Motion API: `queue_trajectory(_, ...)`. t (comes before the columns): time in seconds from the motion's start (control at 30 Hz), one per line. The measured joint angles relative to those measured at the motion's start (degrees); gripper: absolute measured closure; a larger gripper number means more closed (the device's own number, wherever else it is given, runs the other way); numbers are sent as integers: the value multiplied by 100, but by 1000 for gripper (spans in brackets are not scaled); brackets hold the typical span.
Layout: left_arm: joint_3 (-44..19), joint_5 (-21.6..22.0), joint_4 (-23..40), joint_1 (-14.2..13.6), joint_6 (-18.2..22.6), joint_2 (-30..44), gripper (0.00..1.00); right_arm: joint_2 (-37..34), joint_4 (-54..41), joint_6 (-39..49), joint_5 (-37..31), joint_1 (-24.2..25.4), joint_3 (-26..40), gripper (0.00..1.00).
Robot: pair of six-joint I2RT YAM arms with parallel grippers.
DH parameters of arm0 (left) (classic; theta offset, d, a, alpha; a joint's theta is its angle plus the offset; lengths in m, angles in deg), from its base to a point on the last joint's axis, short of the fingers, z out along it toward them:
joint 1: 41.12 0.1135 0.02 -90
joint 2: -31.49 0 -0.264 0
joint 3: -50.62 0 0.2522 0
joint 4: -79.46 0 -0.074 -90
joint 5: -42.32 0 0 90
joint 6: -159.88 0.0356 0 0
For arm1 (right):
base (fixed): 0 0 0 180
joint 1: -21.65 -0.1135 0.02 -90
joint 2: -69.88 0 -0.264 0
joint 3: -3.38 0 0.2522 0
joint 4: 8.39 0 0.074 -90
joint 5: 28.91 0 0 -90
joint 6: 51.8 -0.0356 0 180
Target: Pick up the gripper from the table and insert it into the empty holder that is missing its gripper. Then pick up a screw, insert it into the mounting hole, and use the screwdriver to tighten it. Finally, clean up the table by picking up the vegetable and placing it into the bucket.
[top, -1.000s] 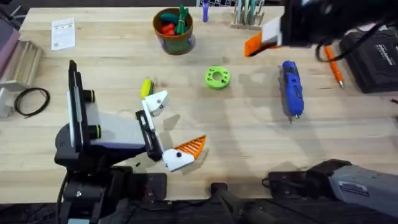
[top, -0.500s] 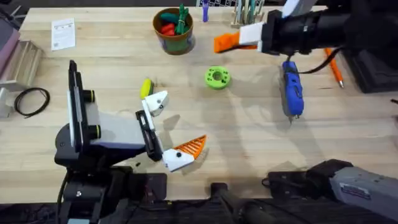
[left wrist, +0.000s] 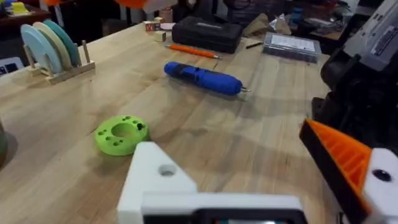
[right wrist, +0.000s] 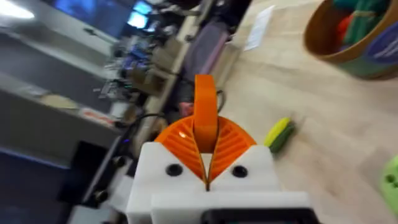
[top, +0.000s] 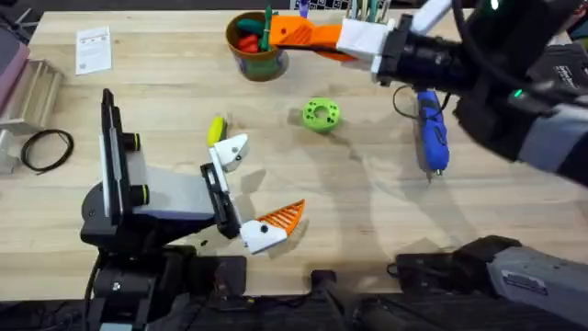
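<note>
Overhead: we saw the right jaws at upper centre, beside the bucket [top: 257,62]; the holder [top: 231,150] stood bare at left centre.
Left wrist: the left jaws gaped wide and empty, with the holder [left wrist: 155,180] at lower left.
Right wrist: the right jaws were pinched closed on the gripper [right wrist: 205,102] at centre frame.
Handling: we judged it light, stiff and slick, best held by its flat sides.

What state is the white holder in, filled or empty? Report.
Empty: the holder shows a bare white base with no orange tip.
</note>
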Motion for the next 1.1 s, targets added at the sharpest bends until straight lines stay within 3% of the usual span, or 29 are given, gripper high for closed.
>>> queue_trajectory(0.13, 0, 0, 0, 0, 0, 0, 15, 2, 1275, -1209, 483, 108, -678, 993)
queue_trajectory(0.33, 0, 0, 0, 0, 0, 2, 15, 1, 1214, -2178, 1367, 159, -1110, 993)
queue_trajectory(0.57, 0, 0, 0, 0, 2, 1, 15, 0, 522, -2276, 2351, 159, -1112, 993)
queue_trajectory(0.8, 0, 0, 0, 0, 2, 1, 15, -8, 439, -2109, 2747, 159, -1114, 993)
queue_trajectory(1.1, 0, 0, 0, 0, 0, 0, 15, -772, 1527, -2073, 3297, -1, -1114, 993)
